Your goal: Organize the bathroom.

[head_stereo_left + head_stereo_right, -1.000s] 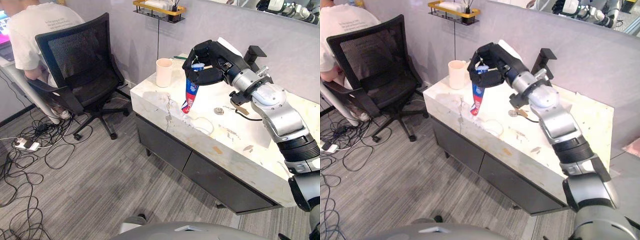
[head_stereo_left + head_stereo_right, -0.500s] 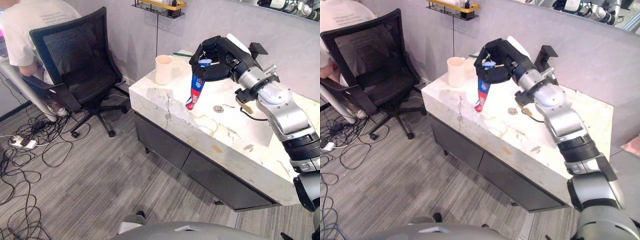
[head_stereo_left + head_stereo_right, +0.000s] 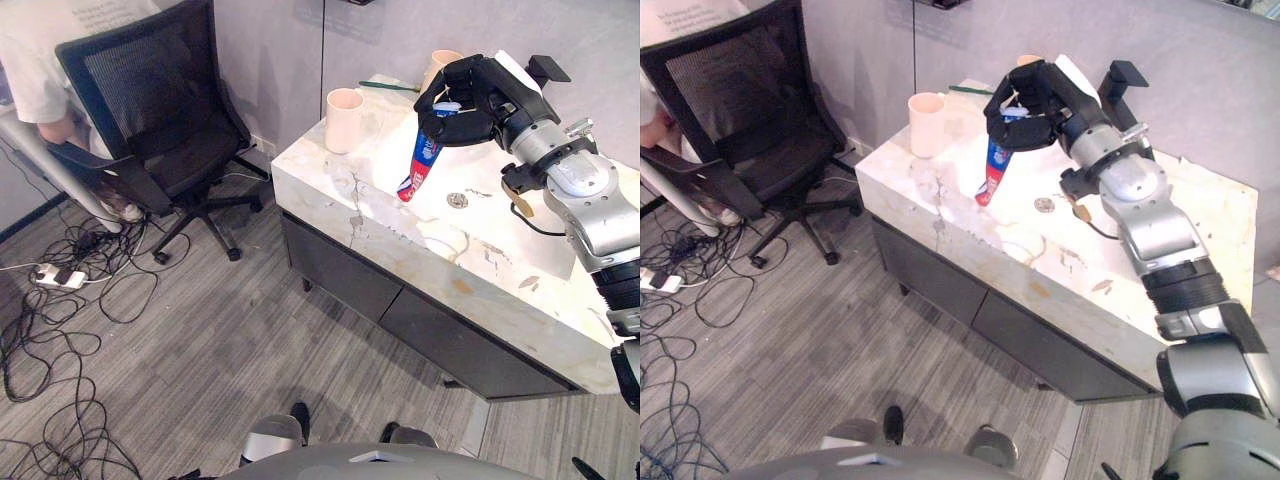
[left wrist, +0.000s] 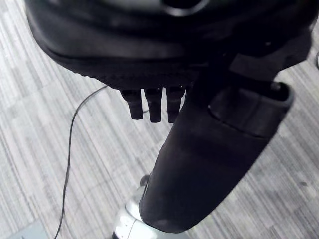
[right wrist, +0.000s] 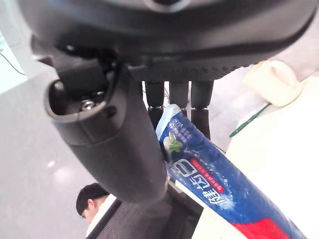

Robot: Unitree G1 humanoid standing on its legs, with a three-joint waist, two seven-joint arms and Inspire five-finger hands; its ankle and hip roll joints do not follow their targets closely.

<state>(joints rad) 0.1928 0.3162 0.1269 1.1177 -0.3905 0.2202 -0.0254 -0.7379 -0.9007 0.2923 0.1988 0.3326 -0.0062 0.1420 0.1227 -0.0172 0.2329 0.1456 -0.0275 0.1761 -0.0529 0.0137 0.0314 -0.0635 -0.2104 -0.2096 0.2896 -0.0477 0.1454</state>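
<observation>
From my seat at the controls, the biggest thing in front of the robot was the marble counter [image 3: 470, 270], a pale slab with dark drawers below it, set against the grey wall. To its left stood a black office chair [image 3: 150, 110] on the grey striped floor [image 3: 200, 360], with a person in a white shirt [image 3: 40, 60] seated behind it and a tangle of cables [image 3: 60, 300] lying nearby. The right arm reached in over the counter, and the right hand [image 3: 480, 95] was clamped on the upper end of a toothpaste tube [image 3: 421, 165]; in the right wrist view I saw the thumb on one side of the blue tube and the fingers [image 5: 199, 107] curled down on the other. The tube hung tilted, its red lower end in the air above the counter. A cream cup [image 3: 343, 105] stood near the counter's left corner, well apart from the tube, and a second cup [image 3: 441, 62] sat further back by the wall, just behind the hand. A thin green stick [image 3: 385, 87] lay between the two cups. A small round drain [image 3: 457, 200] showed in the counter just beside the tube's lower end. The left hand [image 4: 199, 164] hung over the floor, its fingers [image 4: 149, 104] hanging relaxed and holding nothing.
</observation>
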